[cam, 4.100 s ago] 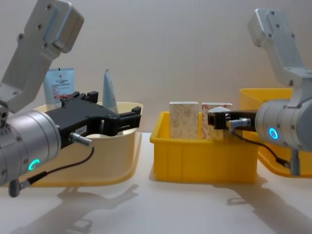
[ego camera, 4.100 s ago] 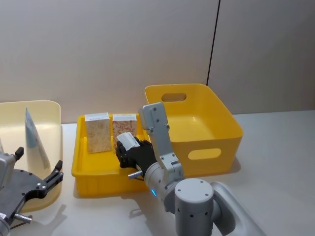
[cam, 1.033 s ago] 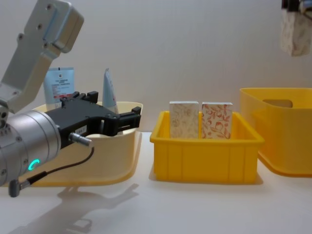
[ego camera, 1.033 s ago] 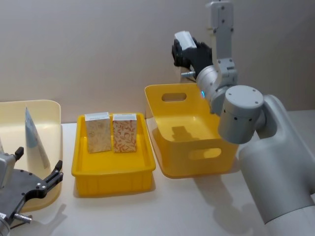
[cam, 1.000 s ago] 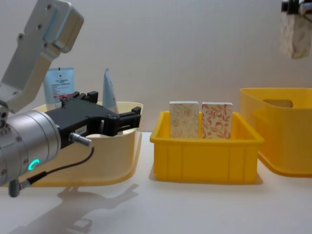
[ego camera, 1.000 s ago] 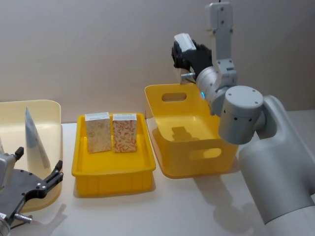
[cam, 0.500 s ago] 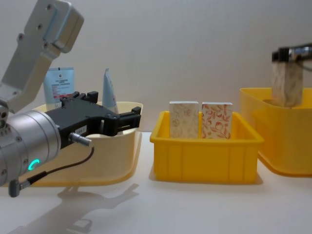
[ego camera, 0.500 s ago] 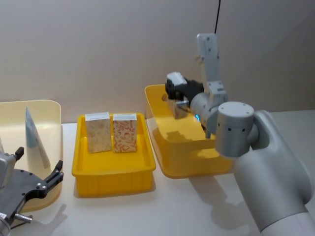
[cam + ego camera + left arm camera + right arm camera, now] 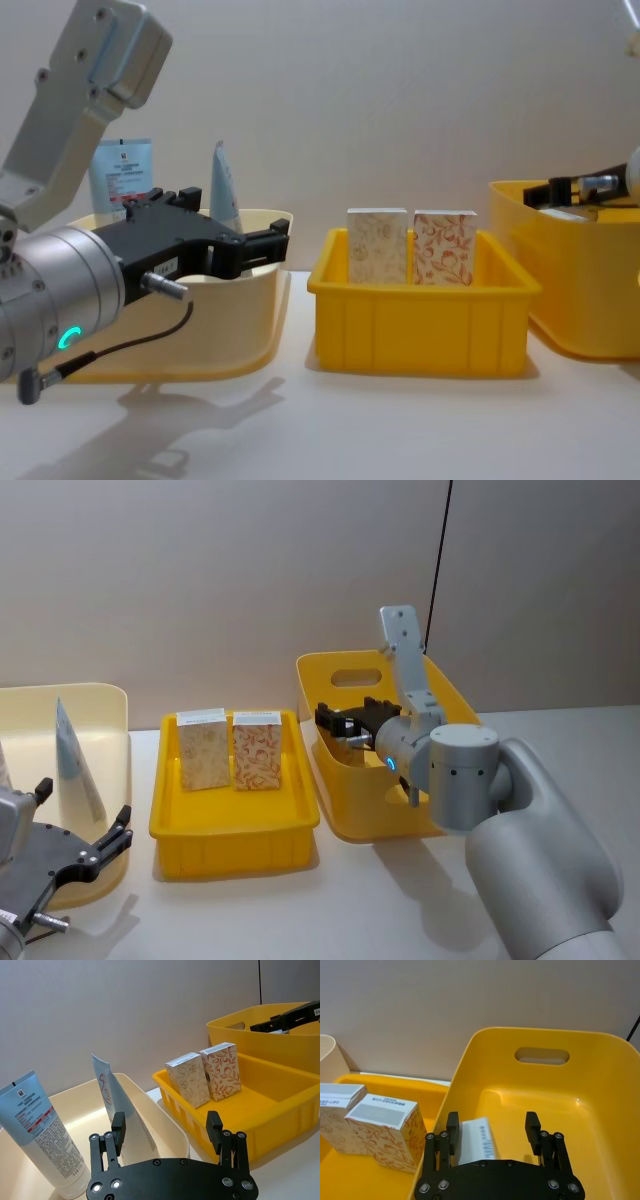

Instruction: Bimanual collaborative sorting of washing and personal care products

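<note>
**A:** Where is the right claw [image 9: 345, 720] seen from the head?

**B:** It is seen at the rim of the big yellow bin [image 9: 455, 705]. From it, the red box [image 9: 257, 748] and the beige box [image 9: 203, 750] are found at 9 o'clock. They stand upright in the yellow tray [image 9: 235, 825], with the long axis vertical. The left claw [image 9: 82, 808] is parked at 7 o'clock of that tray, by the cream tub [image 9: 105, 702]. The right claw is judged the nearer one to these boxes.

**A:** And in the left wrist view?

**B:** The left claw [image 9: 166, 1127] is spread wide and nothing is held. A large tube [image 9: 35, 1125] and a thin tube [image 9: 112, 1095] are seen standing in the tub just beyond it.

**A:** What is shown at the right wrist?

**B:** The fingers [image 9: 452, 1130] are opened wide. A third box [image 9: 476, 1142] is found upright in the bin between them, close beside one finger. Whether it is touched cannot be told, but it is not clamped. Its long axis is vertical, across the fingers.

**A:** And from the chest?

**B:** The right claw [image 9: 565, 190] is seen level with the bin's rim, at 3 o'clock of the tray. The next move is judged to be a lift clear of the bin. After that, a reach toward 9 o'clock for the red box is expected.
</note>
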Tool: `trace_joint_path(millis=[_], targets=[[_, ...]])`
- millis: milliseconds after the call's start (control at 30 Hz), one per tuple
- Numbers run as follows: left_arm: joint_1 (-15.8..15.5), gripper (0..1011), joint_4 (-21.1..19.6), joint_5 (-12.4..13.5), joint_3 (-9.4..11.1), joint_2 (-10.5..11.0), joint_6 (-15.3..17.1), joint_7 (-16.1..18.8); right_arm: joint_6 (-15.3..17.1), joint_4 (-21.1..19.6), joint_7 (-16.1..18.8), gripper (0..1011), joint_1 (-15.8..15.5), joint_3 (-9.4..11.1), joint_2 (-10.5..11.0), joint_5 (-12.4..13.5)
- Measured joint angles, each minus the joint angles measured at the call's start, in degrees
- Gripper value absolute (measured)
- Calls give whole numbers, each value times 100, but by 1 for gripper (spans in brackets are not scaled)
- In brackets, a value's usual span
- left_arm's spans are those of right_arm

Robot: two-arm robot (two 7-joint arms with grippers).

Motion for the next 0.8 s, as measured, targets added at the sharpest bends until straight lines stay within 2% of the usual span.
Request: trace_joint_path(millis=[33,100,267,533,800], targets=[[0,1003,0,0,1,0,0,0,0,0,0,811,0,0,0,0],[0,1003,0,0,0,0,0,0,28,40,18,897,-11,-1,-8,5],[0,1003,0,0,1,0,0,0,55,87,41,1000,-20,-6,-22,13],[0,1003,0,0,0,0,0,0,50,80,68,1001,-48,4,-32,17],[0,1003,0,0,0,0,0,0,-199,-83,84,1001,-129,69,-30,2]])
